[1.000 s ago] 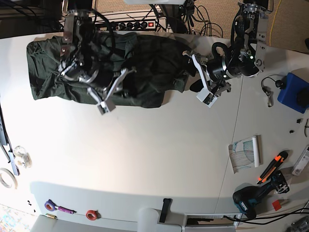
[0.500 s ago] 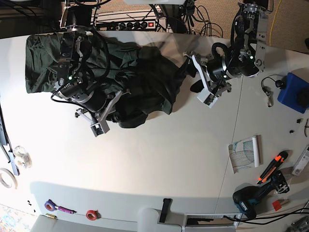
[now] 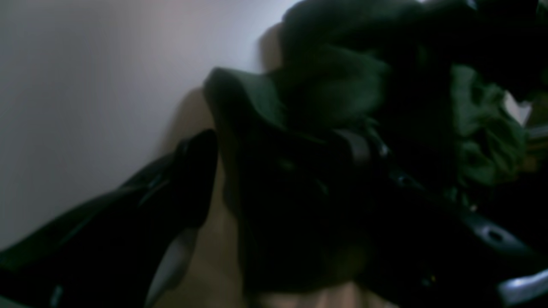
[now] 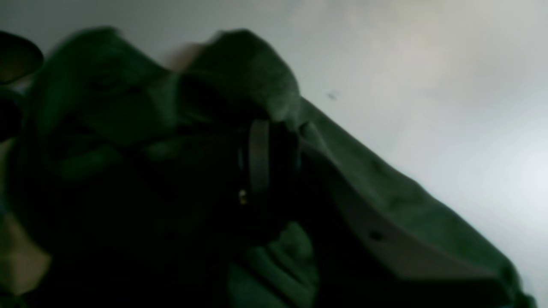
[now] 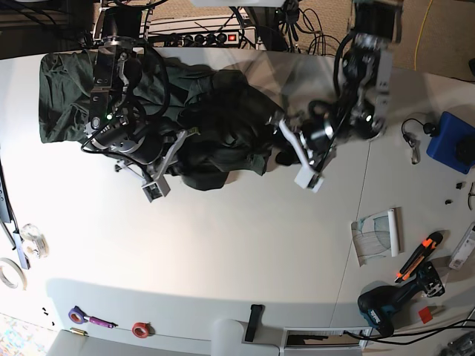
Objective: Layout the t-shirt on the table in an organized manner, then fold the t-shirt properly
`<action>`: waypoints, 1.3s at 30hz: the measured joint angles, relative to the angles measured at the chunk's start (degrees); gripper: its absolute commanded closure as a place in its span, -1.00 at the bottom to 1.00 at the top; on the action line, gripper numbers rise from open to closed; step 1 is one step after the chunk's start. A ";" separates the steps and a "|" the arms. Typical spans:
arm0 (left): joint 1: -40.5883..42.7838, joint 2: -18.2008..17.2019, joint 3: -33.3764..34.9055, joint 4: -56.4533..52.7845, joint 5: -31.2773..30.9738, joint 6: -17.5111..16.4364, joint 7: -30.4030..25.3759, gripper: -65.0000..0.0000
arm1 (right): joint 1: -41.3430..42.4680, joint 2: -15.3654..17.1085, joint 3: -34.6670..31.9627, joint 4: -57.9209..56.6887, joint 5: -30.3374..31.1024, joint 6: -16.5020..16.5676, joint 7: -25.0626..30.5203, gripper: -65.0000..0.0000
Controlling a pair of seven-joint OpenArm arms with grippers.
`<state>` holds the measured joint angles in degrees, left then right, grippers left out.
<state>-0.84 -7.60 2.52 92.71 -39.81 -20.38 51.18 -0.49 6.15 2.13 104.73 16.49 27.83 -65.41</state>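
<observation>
Presently the dark green t-shirt is seen bunched and crumpled along the far side of the white table, not laid out flat. Its flatter part is spread toward the far left corner in the base view, while a heaped mass of folds is gathered near the middle of the far edge.

The right gripper is set at the near edge of that heap, with cloth hanging from its closed jaws. In the right wrist view one pale finger is made out against the fabric, and though the picture is blurred and dark, the jaws are pressed together on the cloth.

The left gripper is placed at the shirt's other end, against its near corner. In the left wrist view its jaws are seen standing apart, with a dark fold of the shirt lying between them and a strip of table showing beside one black finger.

Well apart from the shirt, a teal and black power drill, an orange utility knife and a curled paper sheet are found near the table's near right corner. A blue object is seen at the right edge, and a red tape roll by the near left edge.
</observation>
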 measured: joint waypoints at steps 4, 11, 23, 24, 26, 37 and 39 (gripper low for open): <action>-2.97 1.27 0.04 -0.72 0.11 0.02 1.36 -0.23 | -0.59 0.02 0.04 0.00 -3.10 -1.31 0.09 1.00; -2.71 1.22 0.02 -3.93 1.31 -0.31 3.39 -0.10 | -0.61 0.02 0.04 0.00 -3.02 -1.31 0.11 1.00; -2.71 1.05 0.02 -5.40 -10.80 -9.57 6.88 1.00 | -0.63 0.02 0.04 0.00 -3.02 -1.31 0.52 1.00; -2.69 1.05 0.02 -4.90 -14.12 -12.37 9.38 1.00 | -0.61 0.02 0.04 0.00 -3.02 -1.31 0.52 1.00; -2.36 1.09 0.04 -2.89 -21.55 -17.35 14.01 1.00 | -0.63 0.00 0.04 0.00 -3.04 -2.62 1.22 1.00; 6.45 1.07 0.02 5.40 -34.93 -19.34 22.14 1.00 | -0.63 0.02 0.04 0.00 -4.66 -5.60 3.10 1.00; 7.45 1.07 0.02 5.44 -34.86 -19.34 22.14 1.00 | -0.61 0.00 0.04 0.00 -4.66 -5.60 3.10 1.00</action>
<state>6.61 -6.52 2.55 98.15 -74.67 -39.72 73.32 -1.10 6.15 2.17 104.73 11.84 22.24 -62.30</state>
